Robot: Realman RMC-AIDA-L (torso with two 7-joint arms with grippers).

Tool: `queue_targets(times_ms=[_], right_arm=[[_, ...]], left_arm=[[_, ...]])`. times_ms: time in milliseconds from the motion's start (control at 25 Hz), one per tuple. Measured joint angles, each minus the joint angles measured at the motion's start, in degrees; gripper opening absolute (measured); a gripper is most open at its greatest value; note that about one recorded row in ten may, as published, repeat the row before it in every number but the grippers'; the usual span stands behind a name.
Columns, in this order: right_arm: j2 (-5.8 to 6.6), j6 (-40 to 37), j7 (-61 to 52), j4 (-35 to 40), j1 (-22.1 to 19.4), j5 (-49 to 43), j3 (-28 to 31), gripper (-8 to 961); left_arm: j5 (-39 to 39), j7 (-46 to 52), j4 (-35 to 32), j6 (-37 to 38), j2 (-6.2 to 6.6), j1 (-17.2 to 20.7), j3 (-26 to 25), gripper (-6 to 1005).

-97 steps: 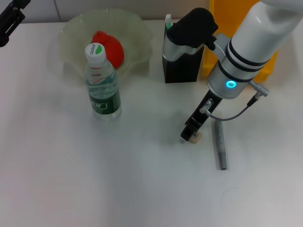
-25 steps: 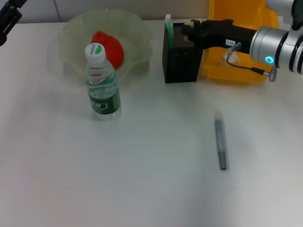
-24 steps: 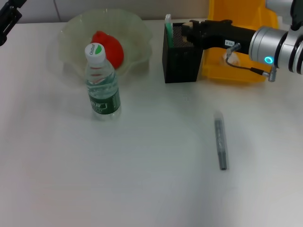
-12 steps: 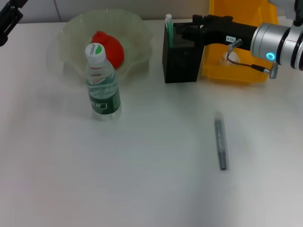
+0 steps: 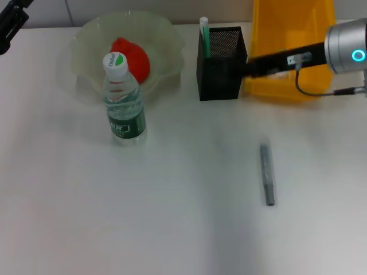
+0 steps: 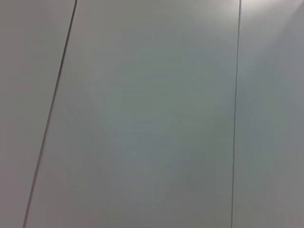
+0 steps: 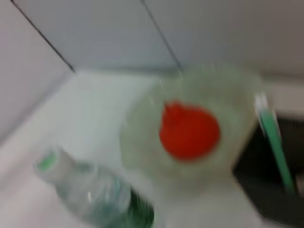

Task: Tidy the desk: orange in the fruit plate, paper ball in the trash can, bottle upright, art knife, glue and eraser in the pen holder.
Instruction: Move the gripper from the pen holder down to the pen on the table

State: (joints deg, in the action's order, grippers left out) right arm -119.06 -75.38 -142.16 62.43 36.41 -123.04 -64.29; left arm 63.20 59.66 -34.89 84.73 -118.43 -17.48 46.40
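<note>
The orange [image 5: 131, 57] [image 7: 189, 130] lies in the pale green fruit plate [image 5: 86, 34] [image 7: 142, 123] at the back left. In front of the plate the bottle [image 5: 123, 100] [image 7: 90, 194] stands upright. The black mesh pen holder [image 5: 221, 66] [image 7: 266, 190] holds the mint green art knife [image 5: 203, 31] [image 7: 275, 147] upright in its left corner. The grey glue [image 5: 266, 175] lies flat on the desk [image 5: 172, 217] to the front right. My right gripper [image 5: 252, 67] hangs blurred between the pen holder and the yellow trash can [image 5: 292, 40]. The eraser is out of view, and the paper ball shows partly in the trash can behind my right gripper.
My left arm [image 5: 11, 20] is parked at the far left corner, off the work area. The left wrist view faces only a grey wall panel [image 6: 152, 114]. The trash can stands close against the pen holder's right side.
My right gripper has drawn back to the right from above the pen holder's mouth and now sits beside the holder's right wall. The eraser it lifted from the desk no longer shows.
</note>
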Motion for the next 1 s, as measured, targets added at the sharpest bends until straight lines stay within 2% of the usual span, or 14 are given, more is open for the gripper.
queue_targets(times_ms=[40, 80, 200, 240, 280, 400, 480, 560, 600, 640, 760, 1000], right_arm=[[0.15, -5.9, -8.3, 1.2, 2.7, -6.0, 0.1, 627], [0.15, -5.9, -8.3, 1.2, 2.7, -6.0, 0.1, 624], [0.20, -12.3, -16.9, 1.4, 7.0, -15.1, -0.3, 615], [0.03, -14.2, -20.7, 0.8, 9.5, -21.5, -0.5, 613], [0.03, -14.2, -20.7, 0.8, 9.5, -21.5, -0.5, 610], [-0.06, -15.1, -24.9, -2.4, 13.2, -29.5, -1.2, 601], [-0.17, -14.5, -26.5, -7.7, 17.2, -34.9, -2.1, 595], [-0.30, -13.2, -26.7, -11.8, 20.0, -36.9, -2.7, 589], [-0.30, -13.2, -26.7, -11.8, 20.0, -36.9, -2.7, 587], [-0.42, -11.5, -26.8, -15.4, 21.9, -37.2, -3.2, 584], [-0.51, -9.0, -26.9, -19.6, 23.9, -37.2, -3.8, 575], [-0.54, -5.7, -27.0, -25.2, 25.9, -37.2, -4.6, 558]], left_arm=[[0.0, -0.1, 0.0, -0.1, 0.00, -0.1, 0.0, 580], [0.0, -0.1, 0.0, -0.1, 0.00, -0.1, 0.0, 580], [0.1, -0.2, 0.0, -0.4, -0.01, -0.5, -0.1, 580], [0.2, -0.3, 0.0, -0.4, -0.02, -0.7, -0.1, 580], [0.2, -0.7, 0.1, -0.5, -0.03, -0.7, -0.1, 580], [0.1, -1.6, 0.6, -0.5, -0.04, -0.7, -0.1, 580], [0.1, -2.3, 1.1, -0.5, -0.05, -0.7, -0.1, 581], [0.1, -2.7, 1.6, -0.6, -0.03, -0.7, -0.1, 581], [0.1, -2.7, 1.6, -0.6, -0.03, -0.7, -0.1, 581], [0.0, -3.2, 2.0, -0.6, 0.00, -0.7, -0.2, 581], [0.0, -3.7, 2.2, -0.6, 0.02, -0.6, -0.4, 581], [0.0, -3.9, 2.3, -0.5, 0.04, -0.2, -1.0, 581]])
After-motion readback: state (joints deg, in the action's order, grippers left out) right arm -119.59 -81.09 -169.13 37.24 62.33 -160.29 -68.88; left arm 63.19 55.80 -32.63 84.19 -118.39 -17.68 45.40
